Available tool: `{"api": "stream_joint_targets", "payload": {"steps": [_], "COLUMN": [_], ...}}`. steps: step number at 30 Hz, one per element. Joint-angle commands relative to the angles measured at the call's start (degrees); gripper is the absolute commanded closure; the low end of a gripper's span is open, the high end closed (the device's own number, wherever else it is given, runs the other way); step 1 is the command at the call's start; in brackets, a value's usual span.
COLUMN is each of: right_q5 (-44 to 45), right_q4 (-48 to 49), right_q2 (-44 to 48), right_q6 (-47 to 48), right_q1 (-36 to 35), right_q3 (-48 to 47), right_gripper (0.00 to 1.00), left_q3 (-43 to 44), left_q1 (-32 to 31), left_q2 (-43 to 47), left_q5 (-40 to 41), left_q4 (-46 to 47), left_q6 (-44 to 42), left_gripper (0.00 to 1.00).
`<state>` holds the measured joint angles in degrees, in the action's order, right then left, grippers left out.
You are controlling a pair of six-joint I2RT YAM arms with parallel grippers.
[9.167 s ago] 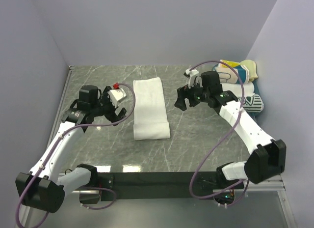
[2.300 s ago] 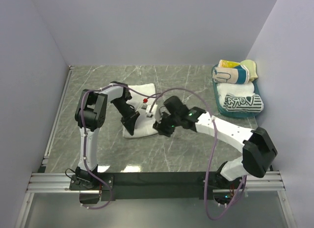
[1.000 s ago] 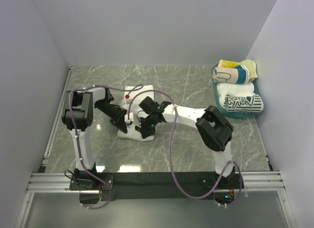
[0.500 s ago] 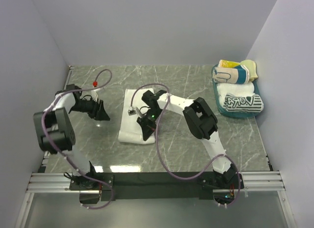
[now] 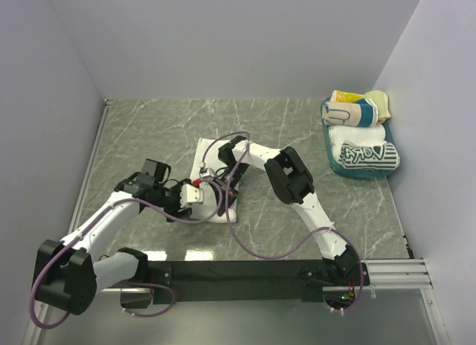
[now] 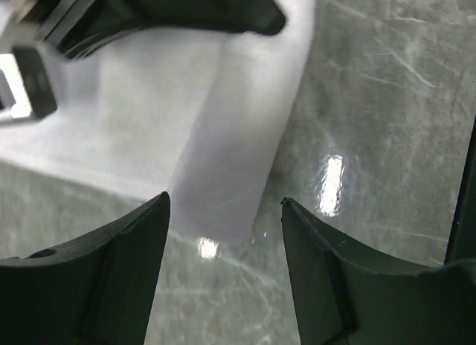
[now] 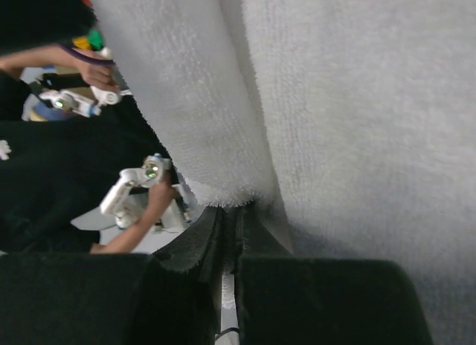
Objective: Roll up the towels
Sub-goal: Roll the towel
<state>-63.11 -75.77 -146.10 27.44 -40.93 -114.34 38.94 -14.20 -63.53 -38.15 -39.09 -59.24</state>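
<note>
The large white towel lies on the marble table, its near end doubled over into a thick fold. My right gripper is shut on that folded edge, and a sliver of white cloth shows between its fingers. My left gripper sits low at the towel's near-left corner, open, with the fold just ahead of its fingertips and nothing between them. Two rolled towels, one striped yellow-teal-white and one white with dark print, lie at the right.
A teal tray against the right wall holds the rolled towels. Grey walls close the table on the left, back and right. A black rail runs along the near edge. Purple cables loop over the towel.
My left arm has swung from the far left of the table back to the towel's near-left corner, and its jaws have narrowed. The right gripper has closed on the towel's near end.
</note>
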Motion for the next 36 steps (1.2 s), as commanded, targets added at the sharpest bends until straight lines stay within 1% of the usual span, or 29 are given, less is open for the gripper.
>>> {"api": "stream_joint_targets", "payload": {"steps": [1, 2, 3, 5, 9, 11, 12, 13, 15, 16, 18, 19, 20, 21, 22, 24, 25, 26, 27, 28, 30, 31, 33, 34, 36], "right_q5": [8.53, 8.71, 9.06, 9.67, 9.67, 10.2, 10.46, 10.81, 12.31, 12.92, 13.89, 14.15, 14.33, 14.16, 14.24, 14.86, 15.64, 16.35, 17.49, 19.32, 21.44, 23.71, 26.36, 27.68, 31.02], "right_q4": [0.44, 0.44, 0.36, 0.18, 0.62, 1.23, 1.84, 2.55, 5.71, 6.68, 8.7, 9.14, 10.28, 11.16, 12.39, 17.92, 19.94, 24.39, 26.96, 31.77, 36.19, 39.61, 42.01, 43.06, 43.86], "right_q2": [-4.28, -4.45, -4.63, -5.33, -6.04, -5.69, -5.25, -4.2, -2.62, -1.13, 0.29, 2.03, 3.27, 4.59, 8.17, 12.92, 18.08, 20.83, 23.73, 29.41, 35.07, 39.88, 44.13, 47.72, 51.16], "right_q6": [-0.02, -0.02, -0.11, -0.19, -1.16, -1.34, -1.95, -2.39, -4.66, -5.46, -7.22, -7.92, -8.71, -9.33, -10.12, -11.53, -11.71, -12.49, -12.76, -13.11, -13.64, -13.73, -13.03, -12.51, -10.4], "right_q1": [0.85, 0.85, 0.85, 0.94, 1.38, 1.64, 1.81, 1.99, 3.21, 3.74, 6.02, 6.64, 7.61, 8.49, 10.24, 11.83, 12.62, 13.76, 14.29, 15.34, 16.4, 16.93, 18.42, 18.86, 19.13], "right_q3": [0.18, -0.09, -0.18, -0.7, -0.88, -0.79, -0.62, -0.27, 0.87, 1.05, 0.7, 0.35, 0.26, 0.61, 1.4, 6.13, 7.98, 12.35, 14.83, 19.64, 24.41, 28.52, 32.32, 35.39, 38.65], "right_gripper": [1.0, 1.0, 1.0, 1.0, 1.0, 1.0, 1.0, 1.0, 1.0, 0.99, 0.91, 0.86, 0.76, 0.7, 0.62, 0.31, 0.29, 0.28, 0.27, 0.27, 0.27, 0.27, 0.27, 0.29, 0.31], "left_q3": [-2.45, -3.25, -3.78, -3.96, -4.31, -5.1, -5.19, -4.84, -3.96, -2.91, -1.59, -0.37, 0.25, 0.7, 1.57, 2.54, 3.5, 4.04, 4.65, 5.79, 6.93, 8.51, 10.45, 12.54, 14.84], "left_q1": [-5.83, -8.54, -9.79, -12.42, -14.98, -15.25, -15.25, -15.33, -15.34, -15.34, -15.25, -15.16, -14.99, -14.81, -14.63, -14.54, -14.54, -14.46, -14.2, -13.58, -12.7, -11.39, -9.98, -8.58, -7.52], "left_q2": [1.47, 1.3, 0.95, -1.15, -4.76, -7.04, -8.01, -10.19, -12.4, -14.41, -16.27, -17.58, -18.29, -18.82, -19.78, -21.1, -22.42, -23.21, -23.92, -25.32, -26.64, -28.39, -30.59, -33.3, -36.21], "left_q5": [7.28, 8.69, 9.84, 11.17, 12.31, 13.97, 14.5, 15.12, 16.0, 16.0, 15.57, 15.22, 14.95, 14.34, 13.38, 12.4, 11.62, 11.52, 11.43, 10.82, 10.21, 9.77, 7.83, 7.22, 5.82], "left_q4": [7.26, 8.93, 11.47, 11.76, 12.02, 12.02, 11.67, 10.02, 7.2, 3.71, 0.26, -1.24, -3.69, -4.67, -5.46, -7.84, -8.63, -9.16, -10.38, -10.74, -12.05, -12.41, -13.9, -15.65, -17.15], "left_q6": [-0.79, 0.0, 0.35, -0.08, -1.05, -1.66, -1.75, -1.75, -1.75, -1.67, -1.32, -1.31, -1.23, -1.14, -1.14, -1.05, -1.05, -1.05, -1.05, -1.31, -1.4, -1.4, -1.58, -1.66, -1.58], "left_gripper": [0.33, 0.33, 0.33, 0.34, 0.37, 0.41, 0.44, 0.54, 0.66, 0.73, 0.81, 0.87, 0.89, 0.91, 0.93, 0.94, 0.95, 0.96, 0.96, 0.96, 0.96, 0.97, 0.97, 0.96, 0.96]}}
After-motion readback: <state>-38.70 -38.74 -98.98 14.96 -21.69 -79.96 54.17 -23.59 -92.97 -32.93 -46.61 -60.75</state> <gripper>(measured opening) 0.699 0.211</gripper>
